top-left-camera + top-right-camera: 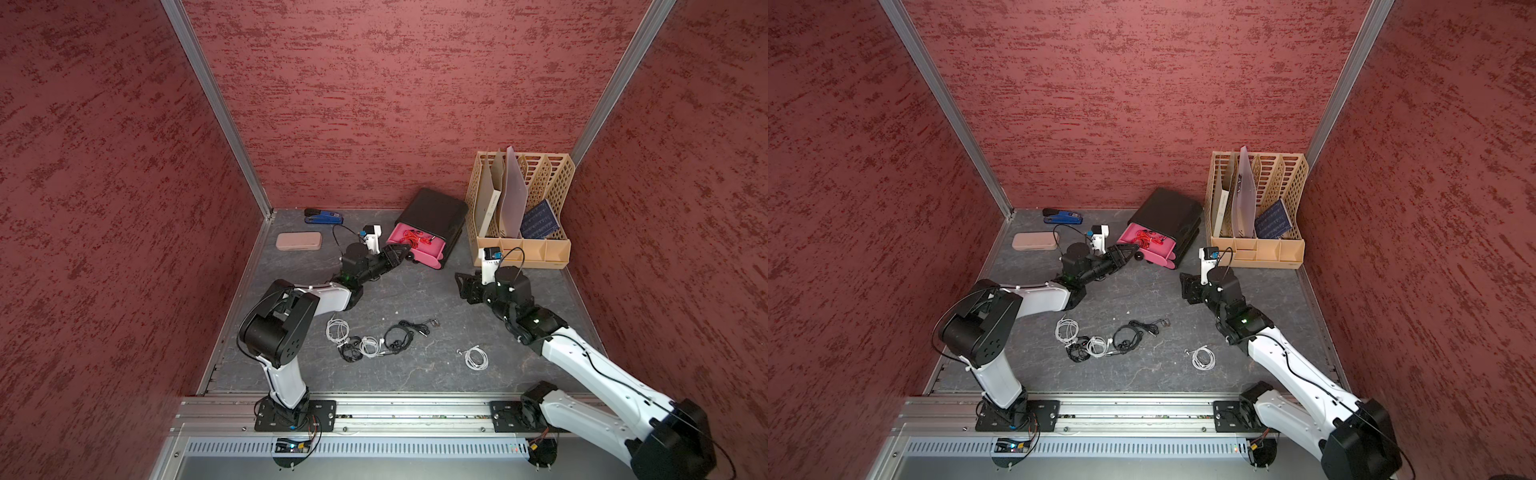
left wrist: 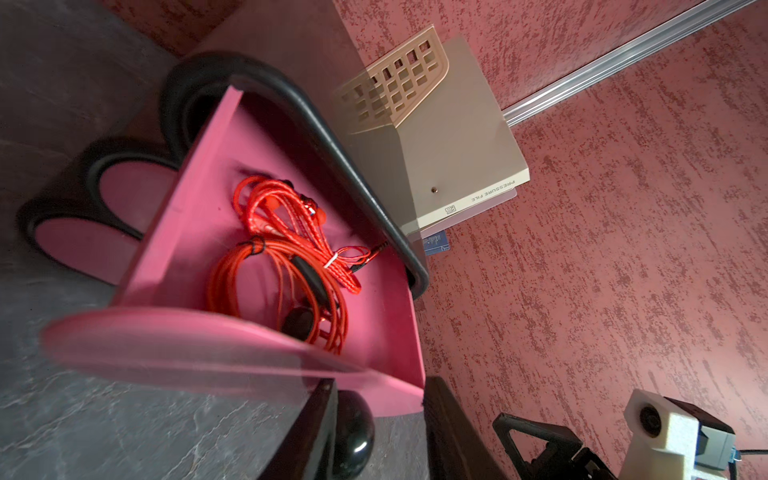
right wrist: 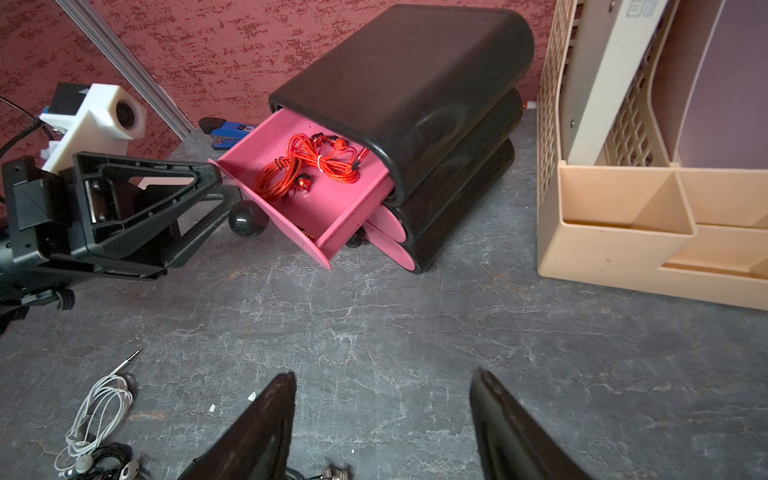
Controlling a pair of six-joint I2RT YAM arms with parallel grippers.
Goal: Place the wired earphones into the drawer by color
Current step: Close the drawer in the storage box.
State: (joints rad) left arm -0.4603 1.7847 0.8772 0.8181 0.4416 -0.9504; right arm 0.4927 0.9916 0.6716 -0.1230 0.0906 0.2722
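Gripping what looks like the drawer (image 3: 309, 195) knob (image 2: 353, 432), the left gripper (image 2: 376, 432) is moving the drawer; red earphones (image 3: 307, 166) are lying inside. The right gripper (image 3: 382, 428) is hovering released above the desk (image 3: 415, 332).

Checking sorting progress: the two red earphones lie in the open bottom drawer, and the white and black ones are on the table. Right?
Not quite: the red earphones lie in the top drawer, pulled open; the two below it are shut, as the right wrist view shows. The white earphones and black earphones are indeed on the table.

"PRESSURE FILE" (beige folder (image 2: 465, 166))
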